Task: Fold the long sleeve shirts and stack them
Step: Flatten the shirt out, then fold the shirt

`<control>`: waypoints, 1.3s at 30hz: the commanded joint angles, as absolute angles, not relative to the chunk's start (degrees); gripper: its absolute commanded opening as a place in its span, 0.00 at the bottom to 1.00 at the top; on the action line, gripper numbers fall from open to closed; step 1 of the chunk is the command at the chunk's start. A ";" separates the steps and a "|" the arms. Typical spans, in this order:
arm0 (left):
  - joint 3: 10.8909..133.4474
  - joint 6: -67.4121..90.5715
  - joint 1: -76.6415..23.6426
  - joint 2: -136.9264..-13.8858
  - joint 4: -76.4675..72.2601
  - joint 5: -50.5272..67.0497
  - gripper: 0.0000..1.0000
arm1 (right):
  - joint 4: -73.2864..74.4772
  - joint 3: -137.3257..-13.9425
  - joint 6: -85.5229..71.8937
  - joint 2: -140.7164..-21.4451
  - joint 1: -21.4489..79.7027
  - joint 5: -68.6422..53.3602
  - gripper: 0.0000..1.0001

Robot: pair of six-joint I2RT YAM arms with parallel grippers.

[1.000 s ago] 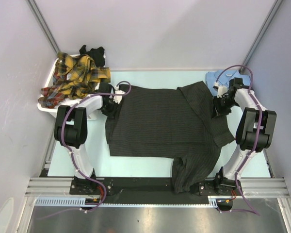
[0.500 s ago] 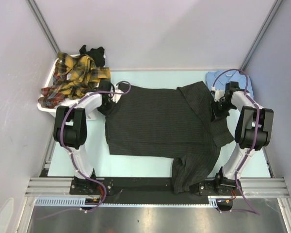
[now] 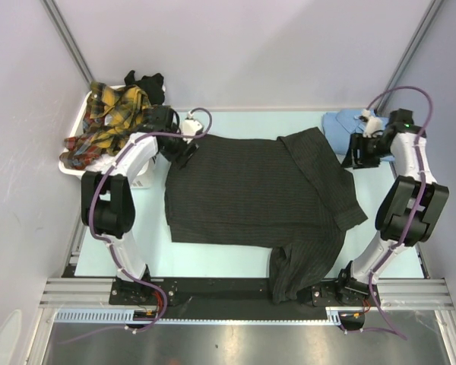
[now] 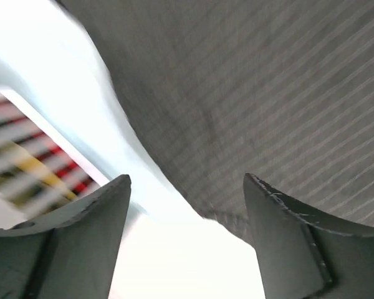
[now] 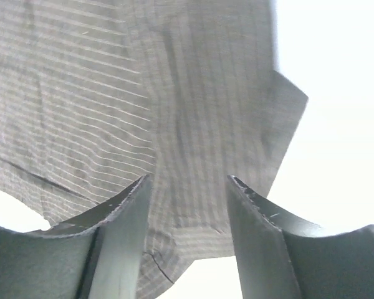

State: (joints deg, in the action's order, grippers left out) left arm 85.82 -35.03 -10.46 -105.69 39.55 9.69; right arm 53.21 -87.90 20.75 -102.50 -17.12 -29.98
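A charcoal pinstriped long sleeve shirt [image 3: 251, 198] lies spread flat in the middle of the table, one sleeve trailing over the near edge. My left gripper [image 3: 184, 150] hovers at its far left corner, fingers open; in the left wrist view the left gripper [image 4: 186, 182] shows the shirt's edge [image 4: 268, 93] beyond it and nothing between the fingers. Over the shirt's far right edge my right gripper [image 3: 357, 152] stands open. In the right wrist view the pinstriped cloth [image 5: 174, 93] lies below the right gripper [image 5: 188, 180], not held. A light blue shirt [image 3: 340, 122] lies at the far right.
A white laundry basket [image 3: 70, 169] at the far left holds yellow-red plaid shirts [image 3: 114, 122] and a black cloth [image 3: 148, 82]. Bare pale table [image 3: 235, 122] shows behind the spread shirt and along both sides. Grey walls close in left, right and behind.
Both grippers have opened and let go of the pinstriped shirt. The right arm has lifted and swung back to the right; the left gripper has lifted and moved a little toward the back wall.
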 commanded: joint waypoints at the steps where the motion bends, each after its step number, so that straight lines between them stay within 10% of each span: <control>1: 91.57 -39.90 -11.16 -104.76 36.74 16.86 0.83 | 59.94 -88.51 23.11 -103.53 -21.09 -28.92 0.59; 25: 103.71 -39.20 -11.08 -115.05 27.87 20.22 0.85 | 67.40 -80.15 36.21 -116.19 -30.85 -27.24 0.59; 31: 104.93 -42.35 -10.02 -117.77 25.40 22.75 0.83 | 74.25 -83.48 38.49 -115.14 -31.90 -33.04 0.00; 39: 116.88 -57.30 -9.49 -128.22 34.88 28.91 0.77 | 79.63 -87.36 38.24 -105.22 -33.22 -45.77 0.00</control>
State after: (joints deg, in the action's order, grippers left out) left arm 109.32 -48.88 -9.78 -124.05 29.41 23.81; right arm 74.02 -84.18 38.04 -112.66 -32.93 -36.14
